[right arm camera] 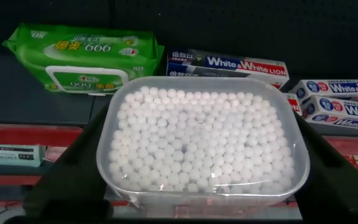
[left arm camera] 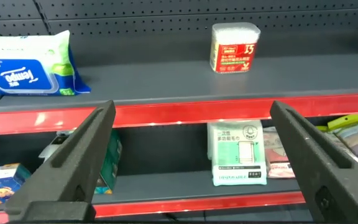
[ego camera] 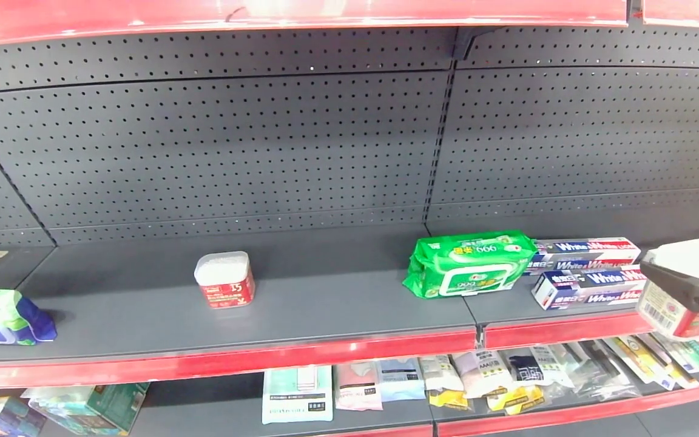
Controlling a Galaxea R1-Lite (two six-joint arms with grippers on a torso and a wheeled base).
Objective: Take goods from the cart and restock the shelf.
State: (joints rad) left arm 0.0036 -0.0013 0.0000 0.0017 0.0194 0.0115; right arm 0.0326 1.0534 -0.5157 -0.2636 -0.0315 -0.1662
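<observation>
Cotton-swab box (right arm camera: pixel 201 140), nearest us, sat pinched between the fingers of our right end effector (ego camera: pixel 689 294), at the shelf (ego camera: pixel 325 303) front edge near the toothpaste boxes (ego camera: pixel 589 273). We saw our left end effector (left arm camera: pixel 191 109) spread wide and empty, facing the shelf.

green wipes pack (ego camera: pixel 469 262), red-and-white swab box (ego camera: pixel 224 279), grey perforated back panel (ego camera: pixel 204 152)

left claw (left arm camera: pixel 191 109): two black, matte, grainy tapered fingers | right claw (ego camera: pixel 686 290): black angular finger, same finish
</observation>
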